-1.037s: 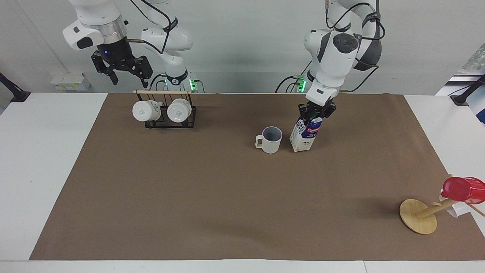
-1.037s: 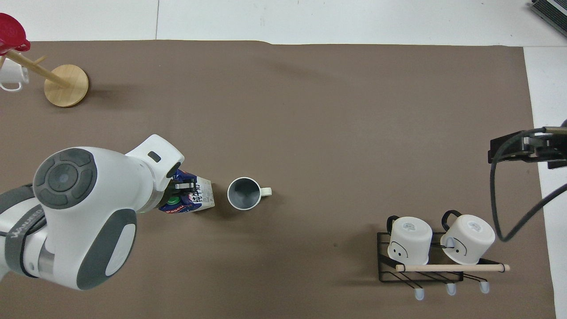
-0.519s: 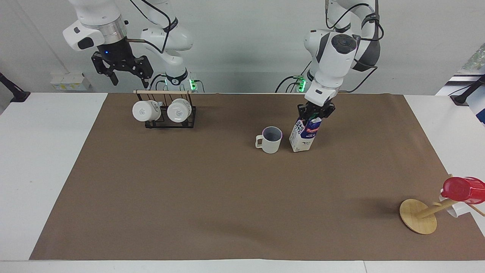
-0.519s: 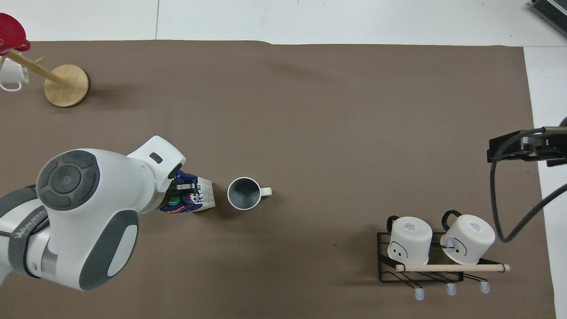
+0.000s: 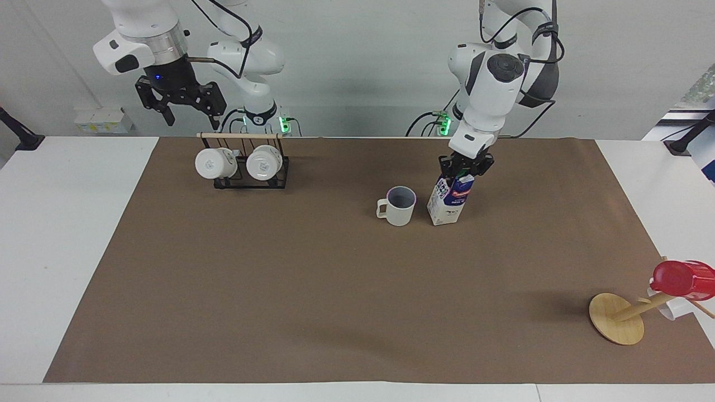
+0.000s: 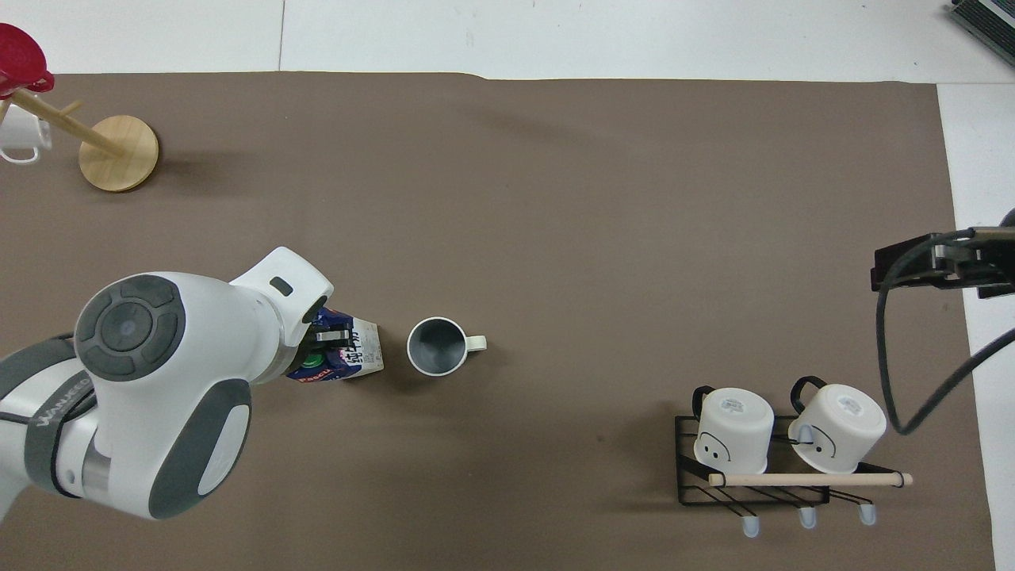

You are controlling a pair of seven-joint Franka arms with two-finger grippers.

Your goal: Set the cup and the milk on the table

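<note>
The off-white cup (image 5: pixel 399 207) stands upright on the brown paper of the table (image 5: pixel 335 290), its handle toward the right arm's end; it also shows in the overhead view (image 6: pixel 435 346). The blue and white milk (image 5: pixel 448 202) stands beside it, toward the left arm's end, base on the paper and leaning slightly. My left gripper (image 5: pixel 465 169) is shut on the carton's top; in the overhead view the arm covers part of the milk (image 6: pixel 363 357). My right gripper (image 5: pixel 190 116) is open and empty, raised over the mug rack.
A black wire rack (image 5: pixel 246 173) with two glossy white mugs (image 5: pixel 213 163) stands near the robots at the right arm's end. A wooden mug tree (image 5: pixel 617 318) with a red cup (image 5: pixel 684 279) stands upright at the left arm's end, far from the robots.
The left arm's upper body has shifted slightly while its gripper stays on the carton's top. The milk and cup have hardly moved. The right gripper has hardly moved.
</note>
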